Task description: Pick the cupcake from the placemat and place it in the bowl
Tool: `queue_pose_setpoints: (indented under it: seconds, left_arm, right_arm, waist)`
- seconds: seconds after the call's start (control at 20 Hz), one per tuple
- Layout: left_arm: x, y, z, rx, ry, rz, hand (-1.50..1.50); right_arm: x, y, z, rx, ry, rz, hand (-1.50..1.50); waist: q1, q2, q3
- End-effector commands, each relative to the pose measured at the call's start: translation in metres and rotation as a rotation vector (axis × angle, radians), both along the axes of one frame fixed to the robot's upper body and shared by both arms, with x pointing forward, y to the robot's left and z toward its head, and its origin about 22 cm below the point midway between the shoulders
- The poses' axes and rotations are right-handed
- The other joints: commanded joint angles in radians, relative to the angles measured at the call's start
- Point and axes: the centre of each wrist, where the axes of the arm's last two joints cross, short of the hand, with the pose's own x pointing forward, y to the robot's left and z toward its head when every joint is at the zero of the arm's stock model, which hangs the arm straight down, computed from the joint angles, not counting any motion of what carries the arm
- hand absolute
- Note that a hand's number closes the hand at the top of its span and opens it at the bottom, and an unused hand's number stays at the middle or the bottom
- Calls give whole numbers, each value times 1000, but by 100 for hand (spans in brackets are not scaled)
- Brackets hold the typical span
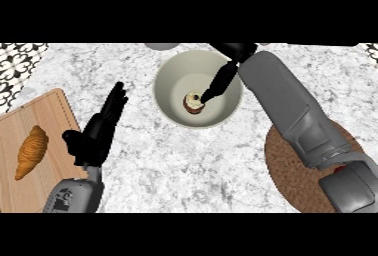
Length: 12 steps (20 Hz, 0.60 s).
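Note:
The cupcake (193, 102), brown with a pale top, sits at the bottom of the cream bowl (171, 75) at the counter's upper middle. My right hand (225, 75) reaches over the bowl's right rim. Its fingers run straight down into the bowl and their tips touch the cupcake's right side, bunched together. The right forearm crosses above the round brown placemat (284, 165) at the right, which carries something red, mostly hidden under the forearm. My left hand (100, 130) rests open at the left, fingers up, beside the wooden board.
A wooden cutting board (55, 112) lies at the left edge with a croissant (31, 151) on it. A patterned tile strip (16, 67) borders the marble counter at the upper left. A grey round object (160, 46) shows just beyond the bowl.

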Motion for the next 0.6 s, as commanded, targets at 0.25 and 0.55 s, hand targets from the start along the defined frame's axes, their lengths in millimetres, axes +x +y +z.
queue_pose_setpoints:
  seconds: [0.25,0.55]
  left_arm:
    - [1,6,0,9,12,-4,0]
    - [1,-16,4,-8,-15,-36,0]
  right_arm:
    - [15,-51,32,89,236,81,-150]
    - [11,-97,11,112,288,98,-150]
  waist:
    - [10,6,0]
    - [27,23,3]
